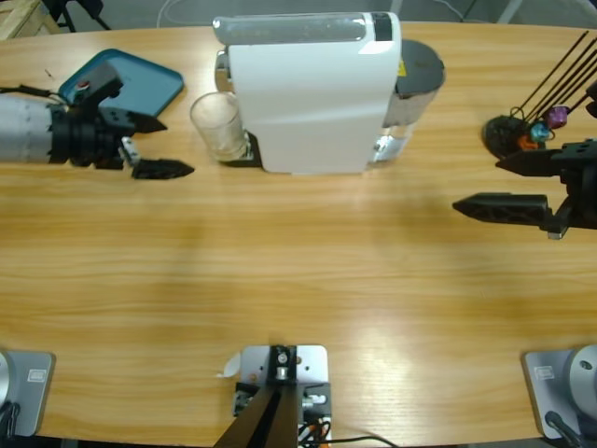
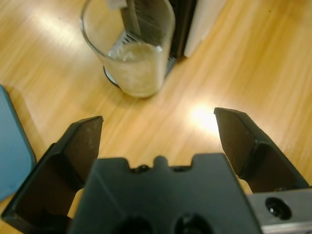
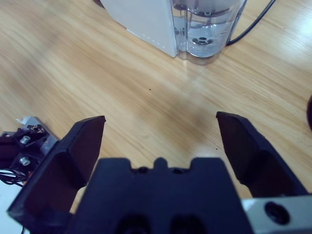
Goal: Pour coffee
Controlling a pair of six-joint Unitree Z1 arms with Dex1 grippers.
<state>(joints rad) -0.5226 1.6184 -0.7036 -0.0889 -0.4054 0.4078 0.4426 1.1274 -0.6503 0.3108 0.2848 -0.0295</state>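
- The glass [image 2: 130, 46] stands on the coffee machine's [image 1: 308, 93] drip stand, right under the spout, likely so it could catch the coffee [image 2: 136, 68], which lies as a deep pale layer in its lower half.
- The left gripper [image 2: 158, 134] has its jaws spread wide and holds nothing. The glass sits straight ahead of the gap and just beyond the tips, slightly toward the left jaw, not touching either.
- A blue tray [image 1: 131, 79] lies beside the left jaw, clear of the approach.
- The right gripper [image 3: 161, 136] is also wide and empty. Ahead of its jaws, well apart, is the machine's clear water tank [image 3: 207, 29]; the glass is not between them.
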